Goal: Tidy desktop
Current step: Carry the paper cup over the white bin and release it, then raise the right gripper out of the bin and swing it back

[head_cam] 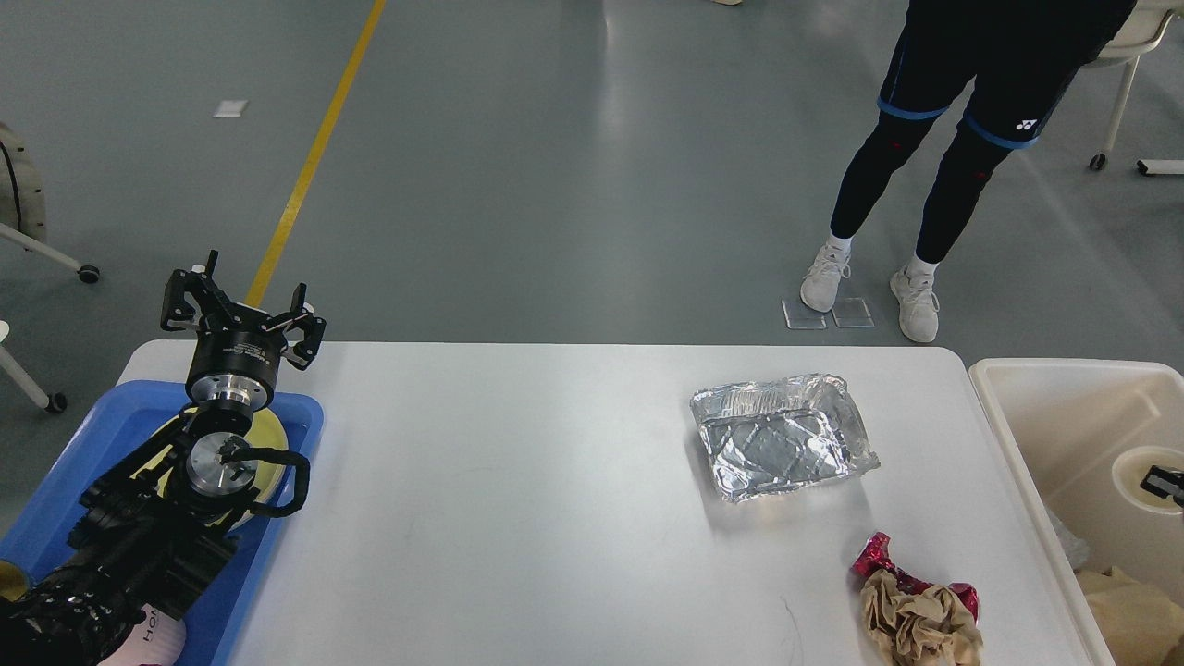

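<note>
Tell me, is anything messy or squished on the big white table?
Yes. On the white desktop, a dented, crinkled silver foil tray lies askew, and a crumpled brown paper wad with red wrapper sits near the front right edge.

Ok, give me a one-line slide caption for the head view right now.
Foil tray and crumpled wrappers remain on the desktop; left pincer open over the blue tray, cup inside the cream bin.

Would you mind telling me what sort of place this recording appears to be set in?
Probably a robotics lab or test hall, not a home: a grey glossy floor with a yellow line, a white desktop staged with a foil tray and crumpled paper, and a person standing nearby.
</note>
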You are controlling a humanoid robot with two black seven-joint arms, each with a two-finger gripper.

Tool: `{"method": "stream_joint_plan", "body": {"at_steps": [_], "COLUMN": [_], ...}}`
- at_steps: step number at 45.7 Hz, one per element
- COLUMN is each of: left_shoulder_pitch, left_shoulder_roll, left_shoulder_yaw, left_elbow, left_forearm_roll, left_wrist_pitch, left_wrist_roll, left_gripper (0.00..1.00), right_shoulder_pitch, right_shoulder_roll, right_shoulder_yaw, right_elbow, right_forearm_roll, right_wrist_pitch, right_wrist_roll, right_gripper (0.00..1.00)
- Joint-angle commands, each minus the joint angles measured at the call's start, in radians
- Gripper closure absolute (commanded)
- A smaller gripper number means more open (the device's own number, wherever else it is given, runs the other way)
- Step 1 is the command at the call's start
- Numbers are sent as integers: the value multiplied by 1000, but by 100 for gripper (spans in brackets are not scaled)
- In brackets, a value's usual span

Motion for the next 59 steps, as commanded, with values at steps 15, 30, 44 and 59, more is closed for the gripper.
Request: {"method": "stream_joint_plan", "body": {"at_steps": [15,30,44,59], "left_shoulder_pitch": [0,-1,0,0], "left_shoulder_roll": [-2,-2,-2,-2], "left_shoulder_yaw": [0,0,0,0], "left_elbow": [1,1,1,0], "left_forearm_roll": [-1,-1,1,-1], "left_wrist_pitch": [0,0,0,0], "left_wrist_roll": [0,0,0,0], "left_gripper": [0,0,0,0], "right_shoulder_pitch": [57,584,1255,1511], "right_shoulder_roll": [42,86,102,155], "right_shoulder_yaw": [100,40,41,12], "right_elbow": [-103,48,898,1445], "right_forearm_roll": [5,-59,-217,-278], "right_wrist_pitch": [57,428,496,502], "right_wrist_roll": [-6,7,9,7], "right_gripper": [0,0,0,0]}}
